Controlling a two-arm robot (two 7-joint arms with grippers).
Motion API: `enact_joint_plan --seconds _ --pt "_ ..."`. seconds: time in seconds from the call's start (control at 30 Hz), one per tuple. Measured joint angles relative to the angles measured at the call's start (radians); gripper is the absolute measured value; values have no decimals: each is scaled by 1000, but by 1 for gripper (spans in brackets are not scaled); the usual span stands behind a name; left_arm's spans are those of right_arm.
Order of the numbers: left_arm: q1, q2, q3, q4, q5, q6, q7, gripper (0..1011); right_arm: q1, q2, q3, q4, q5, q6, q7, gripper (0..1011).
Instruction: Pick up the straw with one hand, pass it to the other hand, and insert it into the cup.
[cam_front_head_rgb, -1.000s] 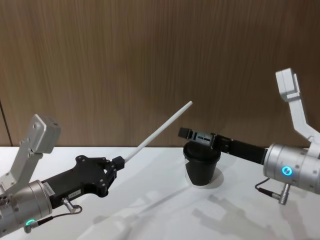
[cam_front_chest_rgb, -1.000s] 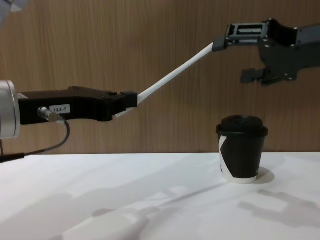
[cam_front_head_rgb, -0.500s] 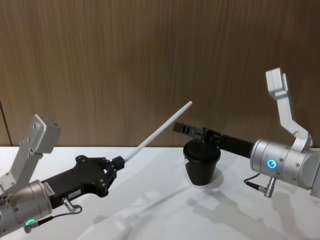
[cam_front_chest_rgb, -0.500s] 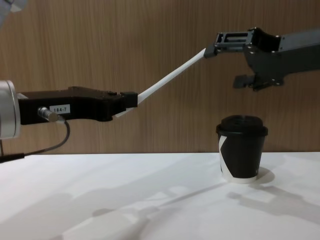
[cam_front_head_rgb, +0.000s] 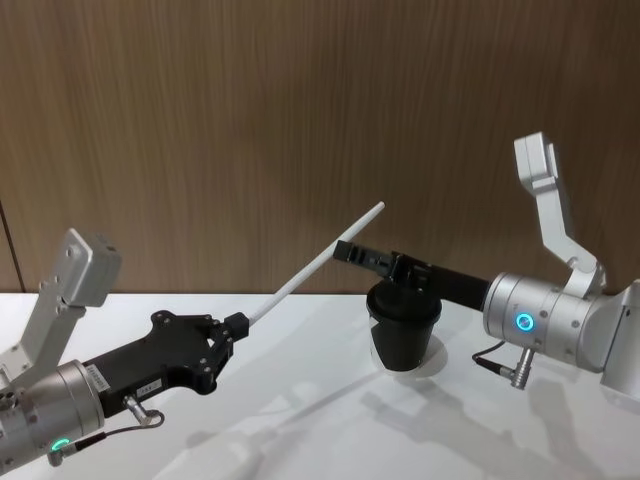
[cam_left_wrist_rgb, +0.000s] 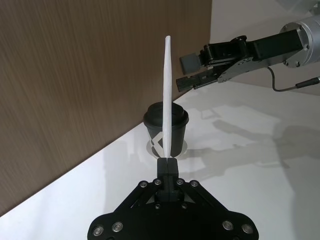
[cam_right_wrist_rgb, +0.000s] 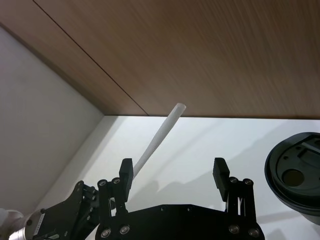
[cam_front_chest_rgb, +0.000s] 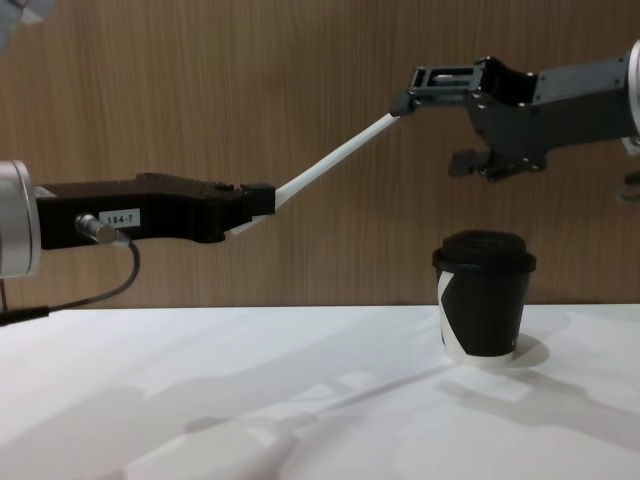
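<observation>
Left gripper clamping straw by low end, straw pointing up-forward toward right gripper, gaping wide; tip seemingly grazing one finger, not centred.

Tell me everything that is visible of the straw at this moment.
The straw is long, thin, straight and white, matte, plastic or paper by its look. The left claw is shut on its lower end, holding it in the air, tilted up toward the right claw. Its upper part sits just in front of that claw's open fingers, close beside one; contact cannot be told. It is clear of the table and not in the cup.
</observation>
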Motion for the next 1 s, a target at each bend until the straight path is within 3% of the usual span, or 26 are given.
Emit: enact_joint_plan --seconds 1.0 --pt "0 0 0 0 0 0 0 0 49 -24 -29 31 38 -2 1 1001"
